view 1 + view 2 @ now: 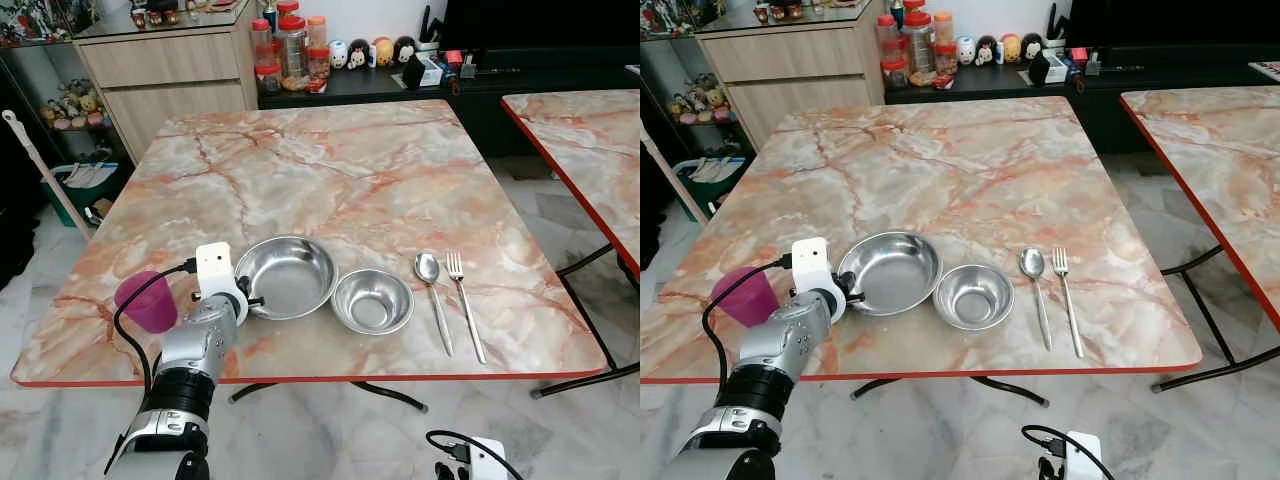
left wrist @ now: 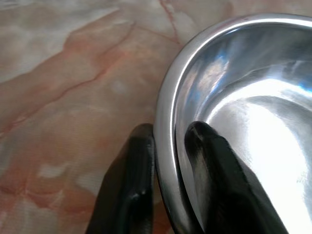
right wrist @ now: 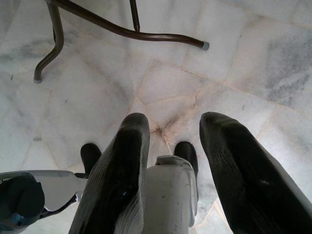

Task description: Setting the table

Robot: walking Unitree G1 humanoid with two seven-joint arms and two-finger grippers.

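Steel plate's near-left rim sits pinched between the left tool's fingers.

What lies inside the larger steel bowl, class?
Inside the larger steel bowl, one of the fingers of the left gripper reaches over the rim, the other outside it. Otherwise bare metal; the table beneath is hidden.
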